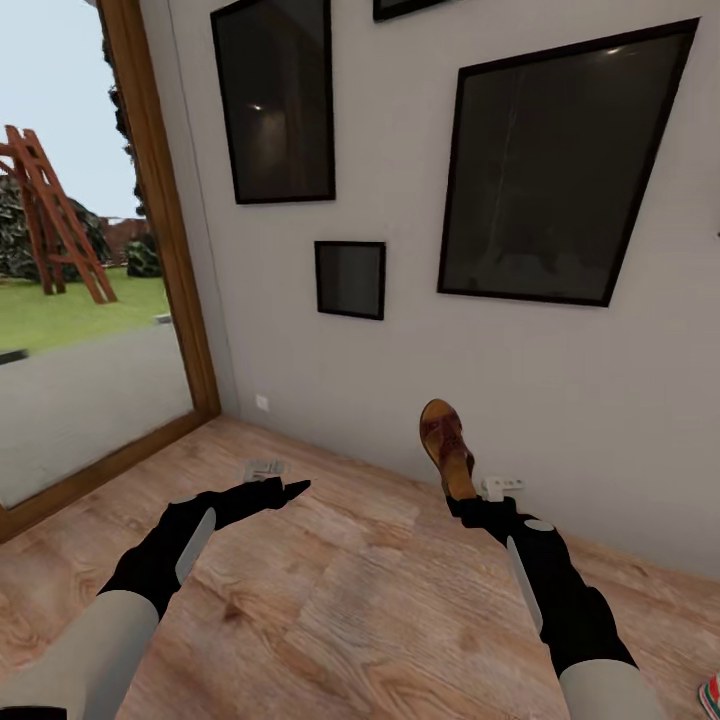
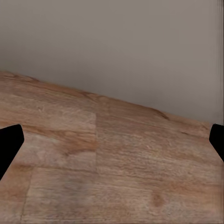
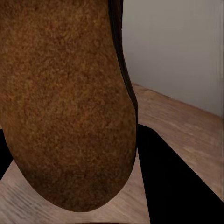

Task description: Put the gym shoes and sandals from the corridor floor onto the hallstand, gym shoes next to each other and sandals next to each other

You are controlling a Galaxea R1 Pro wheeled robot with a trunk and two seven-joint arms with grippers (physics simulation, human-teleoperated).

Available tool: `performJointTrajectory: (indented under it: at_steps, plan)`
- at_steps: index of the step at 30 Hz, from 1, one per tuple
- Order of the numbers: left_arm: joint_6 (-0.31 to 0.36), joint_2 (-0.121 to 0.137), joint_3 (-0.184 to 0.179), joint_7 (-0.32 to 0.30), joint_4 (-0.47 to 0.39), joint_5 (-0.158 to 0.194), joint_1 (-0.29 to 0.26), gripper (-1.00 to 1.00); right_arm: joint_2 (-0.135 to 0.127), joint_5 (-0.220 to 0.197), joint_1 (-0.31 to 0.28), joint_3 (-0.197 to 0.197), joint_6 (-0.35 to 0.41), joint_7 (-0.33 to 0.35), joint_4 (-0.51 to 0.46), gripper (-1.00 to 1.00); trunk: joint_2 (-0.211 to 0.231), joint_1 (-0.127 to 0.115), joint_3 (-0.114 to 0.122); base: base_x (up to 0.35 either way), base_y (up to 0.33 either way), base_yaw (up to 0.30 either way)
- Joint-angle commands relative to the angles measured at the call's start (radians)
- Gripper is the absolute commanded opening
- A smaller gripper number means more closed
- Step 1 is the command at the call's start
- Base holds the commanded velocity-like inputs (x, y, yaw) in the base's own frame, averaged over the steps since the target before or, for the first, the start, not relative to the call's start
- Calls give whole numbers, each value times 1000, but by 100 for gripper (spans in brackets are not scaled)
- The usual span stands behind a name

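Observation:
One brown sandal [image 1: 446, 441] stands toe-up in the air in front of the wall, with my right gripper [image 1: 470, 503] shut on its heel end. In the right wrist view its suede-like sole [image 3: 65, 102] is very close, beside a black finger [image 3: 179, 184]. My left gripper [image 1: 287, 489] hovers low over the corridor floor [image 1: 350, 590], open and holding nothing; its fingertips [image 2: 9, 144] sit wide apart over bare planks. The edge of a gym shoe [image 1: 710, 696] peeks in at the lower right corner. The hallstand is out of view.
A light-grey wall with several dark framed pictures [image 1: 555, 160] rises close ahead. A glass door in a wooden frame [image 1: 170, 230] is at the left, with lawn outside. A wall socket [image 1: 500, 487] sits near the skirting.

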Motion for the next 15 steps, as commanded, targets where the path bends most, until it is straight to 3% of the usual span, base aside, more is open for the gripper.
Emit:
performJointTrajectory:
  at_steps: [1, 15]
  plan:
    - [9, 2, -3, 1, -1, 11, 0, 100, 1, 7, -1, -3, 5, 7, -1, -100, 0, 0, -1, 6, 2, -300]
    - [9, 1, -3, 1, -1, 11, 0, 100, 1, 7, -1, -4, 5, 7, -1, -100, 0, 0, -1, 1, 0, -300]
